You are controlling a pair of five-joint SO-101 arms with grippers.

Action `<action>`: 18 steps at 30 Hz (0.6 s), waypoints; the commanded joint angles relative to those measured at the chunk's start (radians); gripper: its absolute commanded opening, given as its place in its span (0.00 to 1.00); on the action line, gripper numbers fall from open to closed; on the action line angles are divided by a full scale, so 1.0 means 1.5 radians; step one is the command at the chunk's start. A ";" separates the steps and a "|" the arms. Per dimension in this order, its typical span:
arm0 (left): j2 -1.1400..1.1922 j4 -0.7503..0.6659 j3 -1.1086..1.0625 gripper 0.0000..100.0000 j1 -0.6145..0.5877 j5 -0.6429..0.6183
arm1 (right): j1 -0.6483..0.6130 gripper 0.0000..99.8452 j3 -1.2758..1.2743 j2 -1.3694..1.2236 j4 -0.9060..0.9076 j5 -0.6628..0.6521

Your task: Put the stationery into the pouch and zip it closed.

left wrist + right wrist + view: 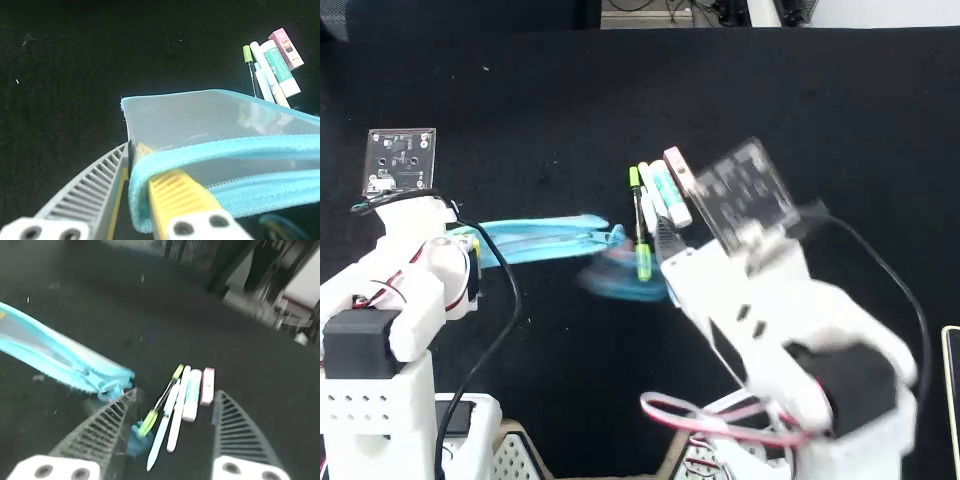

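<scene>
A pale blue mesh pouch (pixel 545 240) lies stretched across the black table, its zipper end (pixel 107 387) pointing at the stationery. My left gripper (pixel 135 150) is shut on the pouch's (pixel 210 125) near rim, which sits between the yellow and grey fingers. The stationery lies side by side: a green pen (pixel 641 225), white pens (pixel 175 410), a glue stick (pixel 192 395) and a pink eraser (pixel 207 386). My right gripper (pixel 176 392) hangs open high above this row (pixel 660 195), with one finger on either side of it. It holds nothing.
The table top is black cloth (pixel 540 90), with bare room behind and left of the pouch. A dark flat object with a yellow rim (pixel 951 380) lies at the right edge. Both arm bases (pixel 380 400) stand at the front.
</scene>
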State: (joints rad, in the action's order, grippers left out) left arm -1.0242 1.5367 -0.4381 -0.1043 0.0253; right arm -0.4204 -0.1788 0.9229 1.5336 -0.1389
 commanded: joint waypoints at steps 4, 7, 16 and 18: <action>0.006 -0.008 0.002 0.03 0.001 -0.005 | 0.028 0.26 0.070 -0.139 0.037 0.040; 0.006 -0.008 0.002 0.03 0.001 -0.004 | 0.129 0.22 0.053 -0.210 0.019 0.086; 0.006 -0.008 0.002 0.03 0.002 -0.004 | 0.271 0.22 -0.149 -0.465 -0.265 0.104; 0.006 -0.008 0.002 0.03 0.002 -0.004 | 0.274 0.22 -0.149 -0.508 -0.332 0.104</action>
State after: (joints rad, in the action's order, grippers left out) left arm -1.0242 1.5367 -0.4381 -0.1043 0.0253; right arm -0.0307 -0.3997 0.2217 1.1945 0.0115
